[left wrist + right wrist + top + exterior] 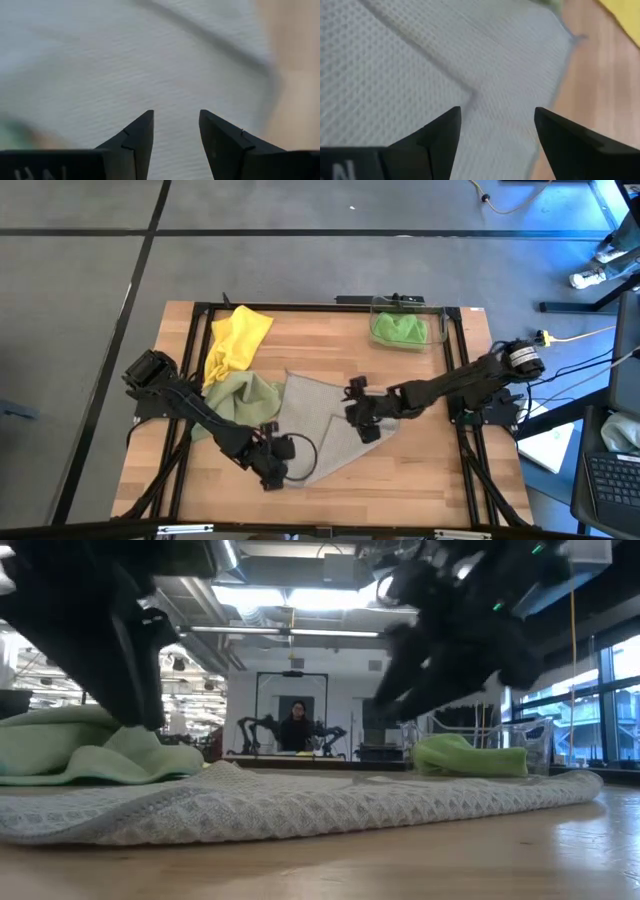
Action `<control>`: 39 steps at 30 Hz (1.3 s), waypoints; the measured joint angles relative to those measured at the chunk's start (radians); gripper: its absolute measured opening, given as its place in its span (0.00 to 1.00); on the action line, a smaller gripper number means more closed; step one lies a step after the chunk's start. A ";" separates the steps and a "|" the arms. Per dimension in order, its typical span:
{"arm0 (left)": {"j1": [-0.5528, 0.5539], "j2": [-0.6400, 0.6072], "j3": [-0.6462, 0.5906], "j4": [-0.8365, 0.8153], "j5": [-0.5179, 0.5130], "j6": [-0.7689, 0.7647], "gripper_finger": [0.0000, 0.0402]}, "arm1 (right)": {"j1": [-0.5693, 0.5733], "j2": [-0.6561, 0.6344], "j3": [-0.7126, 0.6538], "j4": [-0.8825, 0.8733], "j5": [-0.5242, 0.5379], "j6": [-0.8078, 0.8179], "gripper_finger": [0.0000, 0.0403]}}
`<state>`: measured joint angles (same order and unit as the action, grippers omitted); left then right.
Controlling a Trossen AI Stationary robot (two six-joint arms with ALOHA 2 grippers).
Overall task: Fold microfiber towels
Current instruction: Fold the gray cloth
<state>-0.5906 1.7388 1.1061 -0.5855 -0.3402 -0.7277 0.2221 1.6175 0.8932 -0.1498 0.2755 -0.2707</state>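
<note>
Grey-beige towel under both end effectors

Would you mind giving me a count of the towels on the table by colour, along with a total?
Yellow towel: 1
Bright green towel, inside the clear bin: 1
Pale olive-green towel: 1
Grey-beige towel, partly folded: 1
Total: 4 towels
</note>
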 joint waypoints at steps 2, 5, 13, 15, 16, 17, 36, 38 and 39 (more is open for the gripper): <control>0.008 -0.003 0.000 -0.020 -0.063 0.002 0.37 | -0.036 0.048 0.000 0.053 -0.076 -0.022 0.63; 0.024 0.001 0.000 -0.008 -0.109 0.020 0.37 | -0.096 0.105 0.000 0.068 -0.201 -0.021 0.63; 0.026 0.018 0.001 0.006 -0.042 -0.073 0.37 | -0.167 0.178 0.000 0.172 -0.426 0.003 0.52; 0.011 0.025 -0.006 0.000 -0.035 -0.120 0.37 | -0.168 0.189 0.000 0.188 -0.434 0.000 0.50; 0.003 0.027 -0.011 0.001 -0.034 -0.147 0.37 | -0.168 0.191 0.000 0.190 -0.434 0.000 0.48; -0.004 0.035 -0.015 0.011 -0.033 -0.173 0.37 | -0.168 0.193 0.000 0.187 -0.434 -0.001 0.47; -0.122 0.056 -0.101 0.099 0.057 -0.452 0.37 | -0.173 0.240 0.001 0.268 -0.427 -0.023 0.42; -0.118 0.056 -0.099 0.099 0.055 -0.443 0.37 | -0.173 0.240 0.001 0.266 -0.427 -0.023 0.42; -0.115 0.056 -0.099 0.097 0.054 -0.438 0.37 | -0.173 0.240 0.001 0.266 -0.428 -0.022 0.42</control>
<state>-0.7052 1.7950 1.0069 -0.4889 -0.2864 -1.1654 0.0486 1.8576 0.8940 0.1158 -0.1524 -0.2932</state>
